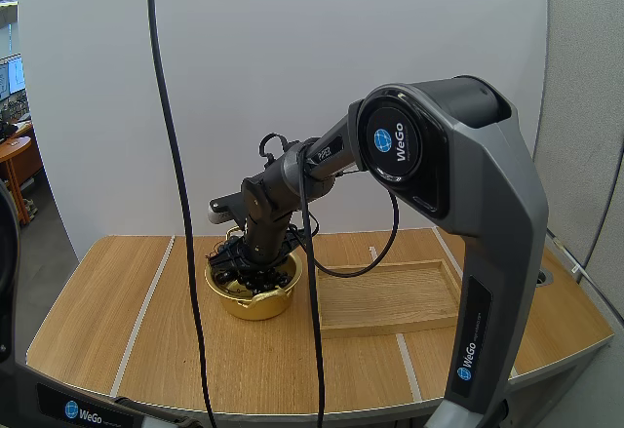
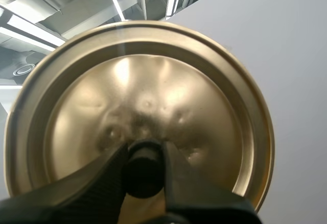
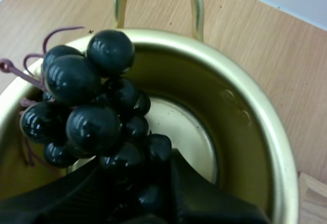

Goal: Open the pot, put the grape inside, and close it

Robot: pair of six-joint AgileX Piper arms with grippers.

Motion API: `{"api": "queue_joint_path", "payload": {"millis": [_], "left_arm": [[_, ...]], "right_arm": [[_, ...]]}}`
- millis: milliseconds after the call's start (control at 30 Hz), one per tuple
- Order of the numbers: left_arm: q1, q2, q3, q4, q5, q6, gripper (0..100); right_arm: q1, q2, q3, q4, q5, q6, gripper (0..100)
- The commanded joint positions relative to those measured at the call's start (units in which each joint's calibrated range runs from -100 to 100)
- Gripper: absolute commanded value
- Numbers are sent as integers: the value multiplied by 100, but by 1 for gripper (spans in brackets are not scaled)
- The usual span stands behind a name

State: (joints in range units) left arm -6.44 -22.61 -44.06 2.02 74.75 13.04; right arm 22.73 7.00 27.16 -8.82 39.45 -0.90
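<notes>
High view: wooden table (image 1: 97,301) bears pot (image 1: 255,306) and tray (image 1: 390,323) — right gripper (image 3: 135,160) pinches grapes (image 3: 92,96) over the pot; left gripper (image 2: 144,152) clamps the lid (image 2: 148,71) by its knob (image 2: 144,169).

A wooden table (image 1: 117,321) (pale strips (image 1: 146,301) are set across its top) is occupied by a golden pot (image 1: 255,307), with a wooden tray (image 1: 390,296) laid just beside it.
</notes>
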Motion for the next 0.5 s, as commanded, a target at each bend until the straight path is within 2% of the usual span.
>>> {"api": "queue_joint_path", "payload": {"millis": [0,300,467], "left_arm": [[-19,-39,-56,42,-201,-26,0],[-19,-39,-56,42,-201,-26,0],[-19,-39,-56,42,-201,-26,0]], "right_arm": [[-19,17,58,-130,1291,-39,0],[-19,17,58,-23,1410,-27,0],[-19,17,58,-329,1763,-27,0]]}}
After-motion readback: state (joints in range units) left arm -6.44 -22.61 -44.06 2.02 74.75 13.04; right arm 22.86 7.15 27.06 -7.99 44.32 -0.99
